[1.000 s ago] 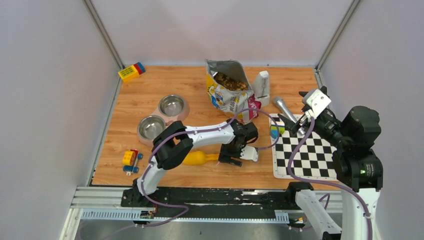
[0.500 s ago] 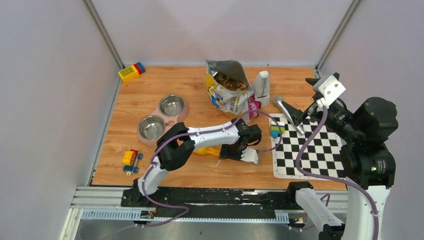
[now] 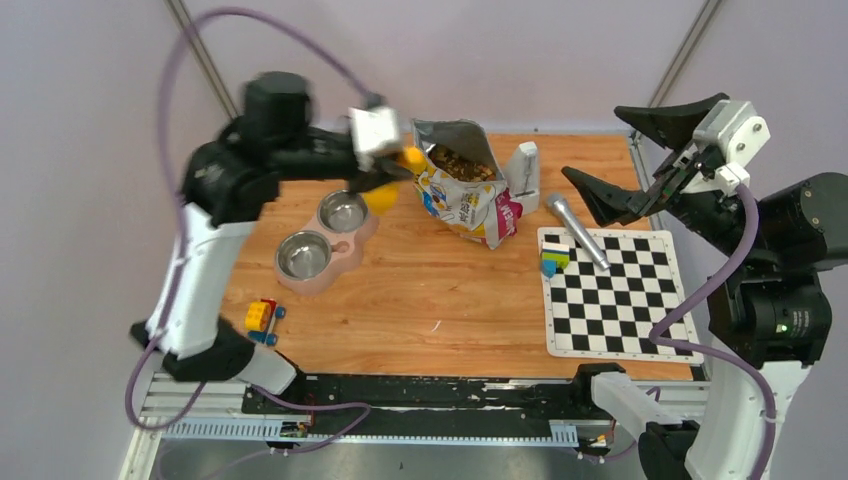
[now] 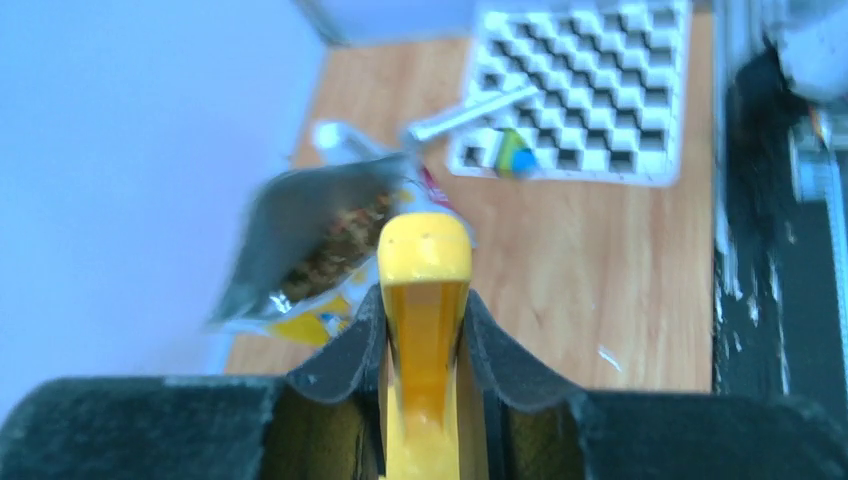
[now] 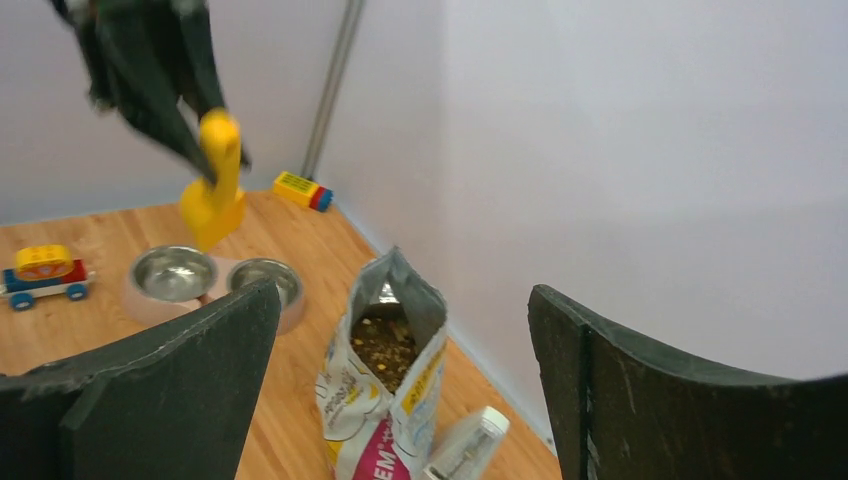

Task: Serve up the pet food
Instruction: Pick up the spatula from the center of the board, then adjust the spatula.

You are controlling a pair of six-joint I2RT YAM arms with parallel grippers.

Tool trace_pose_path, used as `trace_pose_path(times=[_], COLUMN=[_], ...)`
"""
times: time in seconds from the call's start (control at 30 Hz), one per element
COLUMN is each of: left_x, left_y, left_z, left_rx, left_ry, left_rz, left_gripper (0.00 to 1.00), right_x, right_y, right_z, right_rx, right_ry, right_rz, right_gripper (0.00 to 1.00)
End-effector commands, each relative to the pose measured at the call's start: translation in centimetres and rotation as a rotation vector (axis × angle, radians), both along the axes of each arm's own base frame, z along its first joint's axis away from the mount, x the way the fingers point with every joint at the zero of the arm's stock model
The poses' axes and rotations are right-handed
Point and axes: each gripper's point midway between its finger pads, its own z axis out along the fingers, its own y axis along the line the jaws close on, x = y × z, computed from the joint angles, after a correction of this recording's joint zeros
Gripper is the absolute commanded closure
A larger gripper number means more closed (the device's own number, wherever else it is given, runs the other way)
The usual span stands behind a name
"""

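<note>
Left gripper [image 4: 423, 330]: fingers pinching yellow plastic scoop [image 4: 425, 250]. Scoop lifted off wooden worktop [image 3: 430, 290] within the last second, now raised beside bag mouth. Brown dry kibble [image 3: 460, 163] inside crinkly yellow-and-white bag [image 3: 465, 205]. Right gripper [image 3: 591, 141]: fingers spread, empty. Scooping likely next.

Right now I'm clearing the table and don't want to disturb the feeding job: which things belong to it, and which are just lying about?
Part of the job: pet food in its open bag; yellow scoop held in the left tool; double bowl.

Lying about: toy car; checkered mat; silver rod; coloured block; white bottle.
</note>
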Motion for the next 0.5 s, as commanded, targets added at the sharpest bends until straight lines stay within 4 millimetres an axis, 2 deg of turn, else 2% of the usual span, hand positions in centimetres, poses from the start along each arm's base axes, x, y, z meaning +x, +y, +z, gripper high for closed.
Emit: trace_pose_path(times=[0.0,0.03,0.07,0.1,0.13,0.17,0.2,0.23,0.27,0.3,0.33,0.37,0.4,0.47], left_x=[-3.8,-3.0,-3.8,-3.7,-3.7,-3.6,-4.2,-3.6,-4.4,-3.6,-4.9,-4.4,-4.9,-4.5], left_y=[4.1,5.3,5.5,6.0,5.9,5.9,5.8,5.6,5.8,5.7,6.4,6.4,6.8,6.8], left_z=[6.9,8.7,8.7,9.5,8.8,9.0,9.1,9.1,10.5,9.4,10.9,9.8,10.3,9.8], left_rx=[-0.392,-0.457,-0.458,-0.485,-0.494,-0.538,-0.555,-0.587,-0.645,-0.674,-0.753,-0.78,-0.824,-0.854], left_ry=[0.057,0.05,0.086,0.127,0.18,0.22,0.335,0.297,0.285,0.324,0.26,0.281,0.241,0.228], left_rz=[-0.157,-0.127,-0.182,-0.179,-0.189,-0.196,-0.201,-0.234,-0.27,-0.27,-0.321,-0.323,-0.349,-0.348], left_gripper=[1.0,1.0,1.0,1.0,1.0,1.0,1.0,1.0,1.0,1.0,1.0,1.0,1.0,1.0], right_x=[1.6,2.3,2.6,2.5,3.1,3.8,4.7,5.8,6.7,7.6,8.3,8.8,9.2,9.6], right_y=[3.1,3.8,4.5,5.2,5.6,6.0,6.3,6.6,7.1,7.6,8.1,8.7,9.2,10.2], right_z=[-2.4,-4.2,-5.8,-7.4,-8.9,-10.2,-11.5,-12.9,-14.2,-15.4,-16.7,-17.6,-18.4,-19.3], right_rx=[0.013,0.008,-0.002,-0.006,0.017,0.047,0.082,0.126,0.178,0.221,0.258,0.292,0.327,0.401], right_ry=[0.13,0.178,0.214,0.26,0.319,0.372,0.417,0.468,0.532,0.592,0.66,0.723,0.782,0.876], right_rz=[0.252,0.319,0.393,0.489,0.546,0.586,0.619,0.634,0.649,0.665,0.682,0.701,0.714,0.734], right_gripper=[0.04,0.05,0.05,0.05,0.05,0.06,0.06,0.06,0.07,0.07,0.08,0.08,0.08,0.08])
